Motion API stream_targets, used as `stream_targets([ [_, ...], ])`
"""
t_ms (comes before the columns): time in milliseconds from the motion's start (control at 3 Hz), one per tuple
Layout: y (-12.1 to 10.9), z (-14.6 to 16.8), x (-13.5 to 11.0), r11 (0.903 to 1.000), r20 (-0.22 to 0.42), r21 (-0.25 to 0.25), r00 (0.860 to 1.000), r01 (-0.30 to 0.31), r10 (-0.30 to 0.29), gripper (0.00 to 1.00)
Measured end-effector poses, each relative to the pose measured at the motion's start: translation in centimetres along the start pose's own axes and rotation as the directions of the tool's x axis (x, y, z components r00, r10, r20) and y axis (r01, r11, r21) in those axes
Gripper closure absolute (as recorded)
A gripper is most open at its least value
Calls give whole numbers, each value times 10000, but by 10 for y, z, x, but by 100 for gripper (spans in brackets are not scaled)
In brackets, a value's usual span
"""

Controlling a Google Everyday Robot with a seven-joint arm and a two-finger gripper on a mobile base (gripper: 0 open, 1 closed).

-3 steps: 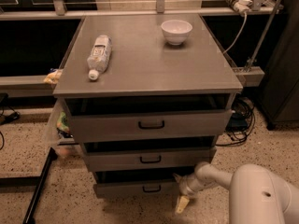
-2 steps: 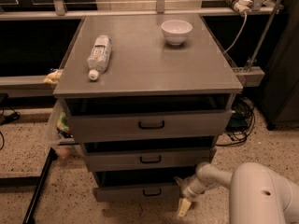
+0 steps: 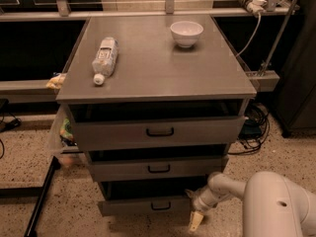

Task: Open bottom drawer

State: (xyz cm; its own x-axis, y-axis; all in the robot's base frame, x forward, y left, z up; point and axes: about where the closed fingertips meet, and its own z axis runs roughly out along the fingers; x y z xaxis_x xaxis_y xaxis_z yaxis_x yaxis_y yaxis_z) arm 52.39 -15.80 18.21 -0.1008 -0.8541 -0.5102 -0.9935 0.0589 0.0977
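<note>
The bottom drawer (image 3: 140,205) is the narrowest grey front, lowest of three, with a small black loop handle (image 3: 161,206). It stands pulled out a little, with a dark gap above it. My gripper (image 3: 196,217) hangs at the drawer's right end, just off its right corner and low near the floor, at the end of my white arm (image 3: 222,186). One cream fingertip (image 3: 195,221) points down toward the floor.
The middle drawer (image 3: 158,168) and top drawer (image 3: 159,131) are above, both slightly out. On the cabinet top (image 3: 148,73) lie a plastic bottle (image 3: 104,57) and a white bowl (image 3: 186,32). Cables (image 3: 254,127) lie at the right, a black bar (image 3: 42,196) at the left.
The arm and gripper have shifted slightly right and toward the front, along with the drawer's right end. The bottom drawer is out a little further; the other drawers look the same.
</note>
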Motion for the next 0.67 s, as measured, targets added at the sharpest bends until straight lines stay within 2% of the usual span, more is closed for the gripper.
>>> stream_targets([
  [333,19,-1,5,9983,-16,-507,9996,-270,270,0],
  [667,47,-14,11,9920,-151,-1077,9978,-658,646,0],
])
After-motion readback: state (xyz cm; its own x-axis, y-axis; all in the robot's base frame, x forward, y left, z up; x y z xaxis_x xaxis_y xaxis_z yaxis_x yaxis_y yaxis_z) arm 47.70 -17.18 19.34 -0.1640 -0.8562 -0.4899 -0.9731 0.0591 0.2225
